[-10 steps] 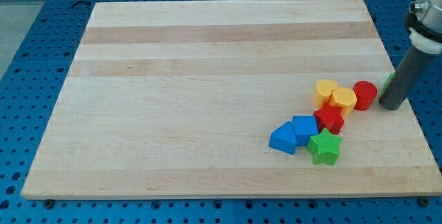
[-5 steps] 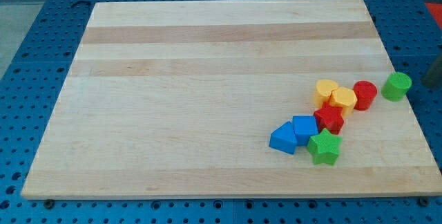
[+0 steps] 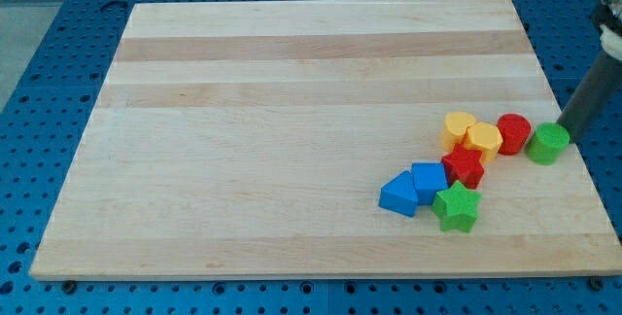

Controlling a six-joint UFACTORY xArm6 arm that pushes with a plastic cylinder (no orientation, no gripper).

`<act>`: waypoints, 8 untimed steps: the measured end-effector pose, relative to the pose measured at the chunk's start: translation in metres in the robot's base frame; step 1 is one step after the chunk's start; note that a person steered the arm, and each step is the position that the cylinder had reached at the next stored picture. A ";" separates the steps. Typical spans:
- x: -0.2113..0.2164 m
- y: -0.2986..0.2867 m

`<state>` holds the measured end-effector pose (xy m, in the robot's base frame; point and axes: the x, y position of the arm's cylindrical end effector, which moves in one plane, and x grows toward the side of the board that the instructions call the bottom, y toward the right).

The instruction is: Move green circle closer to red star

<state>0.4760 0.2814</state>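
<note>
The green circle sits near the board's right edge, just right of the red circle. The red star lies to their lower left, in a cluster of blocks. My tip stands at the green circle's right side, touching it or nearly so. The dark rod rises from there toward the view's upper right.
Two yellow blocks lie above the red star. Two blue blocks and a green star lie below and left of it. The wooden board's right edge runs close to the green circle.
The rod moved to the view's right edge, then came back at the green circle's right side. The green circle has shifted left and down, nearer the red circle.
</note>
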 end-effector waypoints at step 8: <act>0.026 -0.060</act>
